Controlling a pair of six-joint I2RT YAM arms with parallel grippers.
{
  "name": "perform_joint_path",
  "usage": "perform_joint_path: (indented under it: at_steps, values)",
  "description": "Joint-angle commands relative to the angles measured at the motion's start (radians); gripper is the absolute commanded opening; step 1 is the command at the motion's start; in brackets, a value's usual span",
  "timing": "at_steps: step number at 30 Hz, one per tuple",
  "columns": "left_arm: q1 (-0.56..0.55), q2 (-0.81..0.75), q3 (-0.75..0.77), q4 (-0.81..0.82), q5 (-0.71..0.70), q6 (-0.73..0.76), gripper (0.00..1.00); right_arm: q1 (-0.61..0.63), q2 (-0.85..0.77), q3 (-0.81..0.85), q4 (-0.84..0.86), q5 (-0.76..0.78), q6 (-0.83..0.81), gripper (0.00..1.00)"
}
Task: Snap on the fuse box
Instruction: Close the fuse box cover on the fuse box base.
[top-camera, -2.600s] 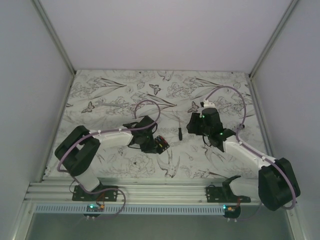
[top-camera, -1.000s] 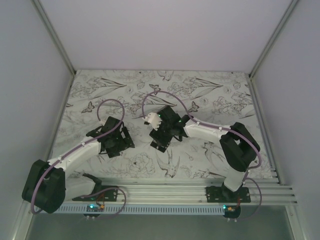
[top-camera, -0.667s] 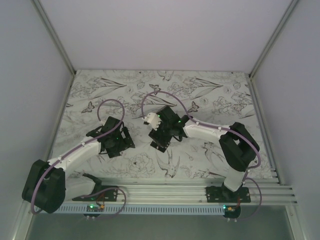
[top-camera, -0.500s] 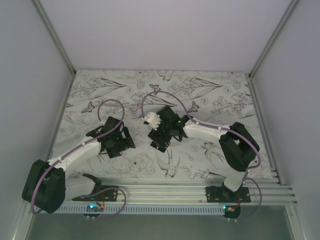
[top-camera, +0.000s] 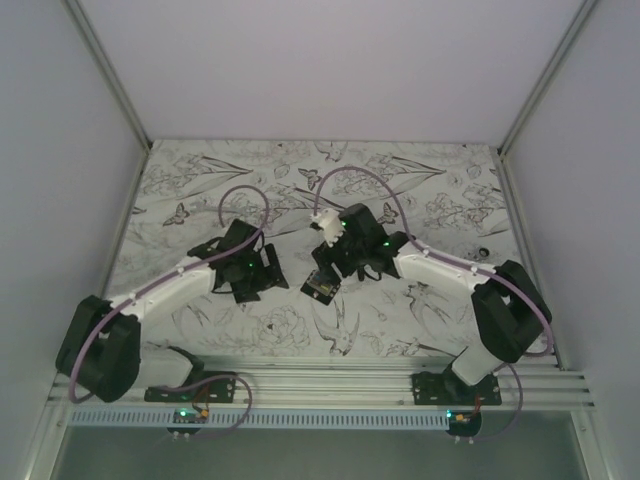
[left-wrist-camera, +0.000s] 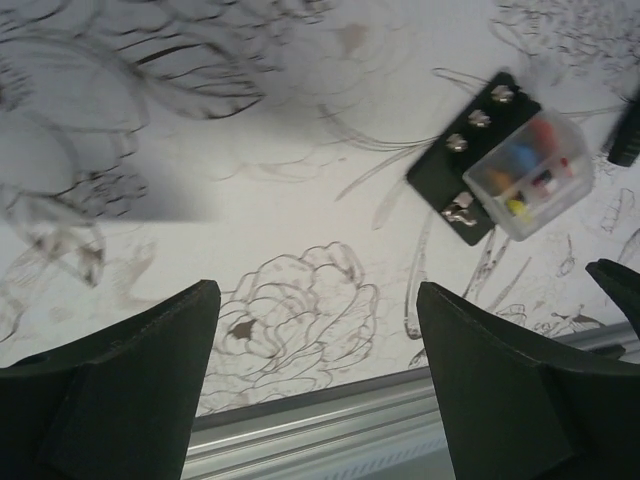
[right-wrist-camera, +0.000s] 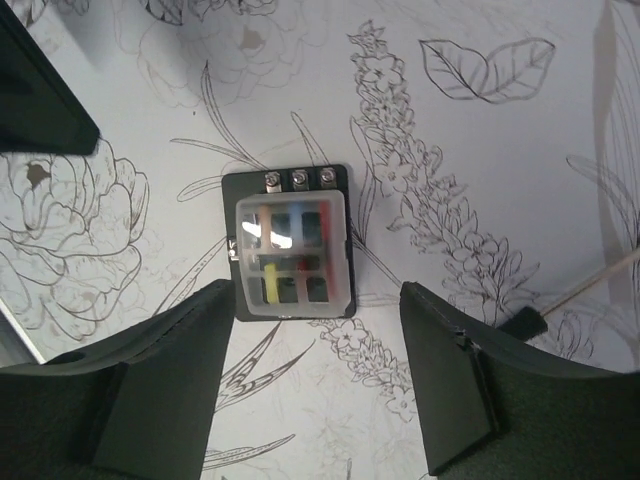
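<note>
Printed table cover (top-camera: 180, 190), line-drawn flowers, butterflies, birds; aluminium rail (top-camera: 320, 378) along its 6 o'clock edge; plain white walls (top-camera: 330, 60) at 9, 12, 3 o'clock.

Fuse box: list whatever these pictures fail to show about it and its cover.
- Top view: the fuse box is too small to read and merges with the dark right gripper above it.
- Left wrist view: it is blurred, so the colours smear.
- Right wrist view: the translucent cover lies over the fuses, but from straight above its clips are hidden, so I cannot tell whether it is latched.
- Fuse markings: too small in every view.
</note>
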Motion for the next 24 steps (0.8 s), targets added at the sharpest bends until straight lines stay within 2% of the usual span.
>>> perform_joint_path:
  at_steps: [1,6,15,24]
  values:
    - [-0.052,0.103,0.085,0.011,0.03,0.047,0.84,-0.058,-0.068,-0.07,0.103,-0.068,0.171,0.7]
    - [-0.111,0.241,0.2,0.016,0.056,0.082,0.84,-0.12,-0.131,-0.187,0.215,-0.11,0.293,0.68]
    - [-0.151,0.384,0.322,0.02,0.069,0.107,0.83,-0.164,-0.13,-0.257,0.29,-0.148,0.366,0.68]
    - [-0.143,0.489,0.366,0.018,0.059,0.097,0.71,-0.168,-0.089,-0.27,0.335,-0.177,0.401,0.61]
